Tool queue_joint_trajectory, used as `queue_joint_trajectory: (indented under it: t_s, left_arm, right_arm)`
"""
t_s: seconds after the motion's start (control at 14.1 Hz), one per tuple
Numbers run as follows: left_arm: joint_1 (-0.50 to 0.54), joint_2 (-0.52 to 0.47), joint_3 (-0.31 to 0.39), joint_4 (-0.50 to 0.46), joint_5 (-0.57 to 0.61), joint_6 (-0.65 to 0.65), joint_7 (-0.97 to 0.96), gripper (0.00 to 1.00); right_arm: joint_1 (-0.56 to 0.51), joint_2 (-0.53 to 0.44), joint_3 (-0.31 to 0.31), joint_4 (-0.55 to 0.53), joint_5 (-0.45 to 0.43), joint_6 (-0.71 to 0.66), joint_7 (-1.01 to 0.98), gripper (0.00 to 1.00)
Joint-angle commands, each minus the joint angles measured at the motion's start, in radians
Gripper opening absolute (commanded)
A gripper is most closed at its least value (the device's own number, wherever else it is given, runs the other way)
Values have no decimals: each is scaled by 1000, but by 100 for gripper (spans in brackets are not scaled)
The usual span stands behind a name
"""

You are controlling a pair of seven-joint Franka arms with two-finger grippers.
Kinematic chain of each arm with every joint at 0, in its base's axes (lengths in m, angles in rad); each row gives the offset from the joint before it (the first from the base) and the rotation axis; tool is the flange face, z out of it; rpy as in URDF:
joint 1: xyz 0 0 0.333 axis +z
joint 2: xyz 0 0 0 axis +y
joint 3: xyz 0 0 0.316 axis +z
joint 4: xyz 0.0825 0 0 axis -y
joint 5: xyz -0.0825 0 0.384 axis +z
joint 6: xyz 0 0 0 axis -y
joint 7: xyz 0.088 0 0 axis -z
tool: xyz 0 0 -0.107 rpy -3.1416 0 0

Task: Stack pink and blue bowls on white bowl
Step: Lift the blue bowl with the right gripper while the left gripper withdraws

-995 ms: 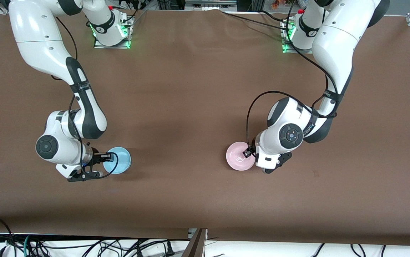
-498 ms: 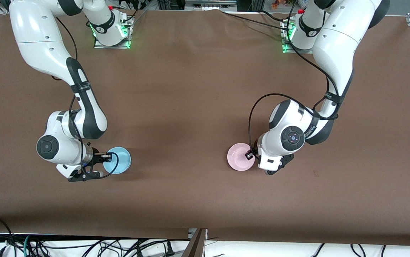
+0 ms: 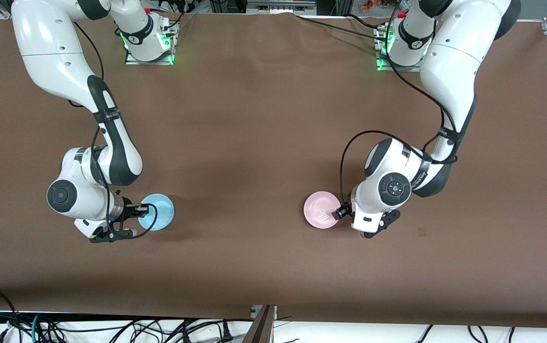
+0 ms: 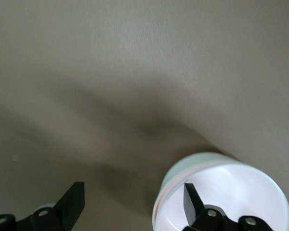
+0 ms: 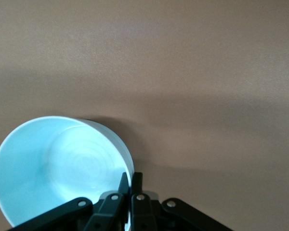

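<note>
The pale pink bowl point(image 3: 320, 210) sits on the brown table toward the left arm's end. My left gripper point(image 3: 344, 214) is open at its rim. In the left wrist view the left gripper point(image 4: 133, 195) has one finger point(image 4: 191, 202) inside the bowl point(image 4: 241, 192) and the other on the outside of it, apart from the wall. The light blue bowl point(image 3: 160, 211) is toward the right arm's end. My right gripper point(image 3: 145, 208) is shut on its rim, as the right wrist view shows point(image 5: 133, 185) with the blue bowl point(image 5: 58, 168). The white bowl is out of view.
The brown table cover point(image 3: 254, 143) stretches wide between the two bowls. The arms' bases point(image 3: 149, 43) stand along the table's edge farthest from the front camera. Cables hang below the table's near edge point(image 3: 111, 328).
My left hand has drawn back toward the left arm's end and opened at the pink bowl's rim. The right arm and blue bowl have barely moved.
</note>
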Motion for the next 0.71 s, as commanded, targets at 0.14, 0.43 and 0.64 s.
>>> queue_joint_trajectory:
  t_s: [0.14,0.43,0.64]
  left_arm:
    - [-14,45,8,33,43,34,15,91]
    - [15,-13,-9,49,31,-104,19,90]
    - [18,-37,-12,194,-102,-331,19,91]
  right_arm:
    - [31,-18,41,13,8,-31,168,0]
    - [48,-21,73,88,6,-131,308,0]
    - [55,-21,82,139,8,-182,357,0]
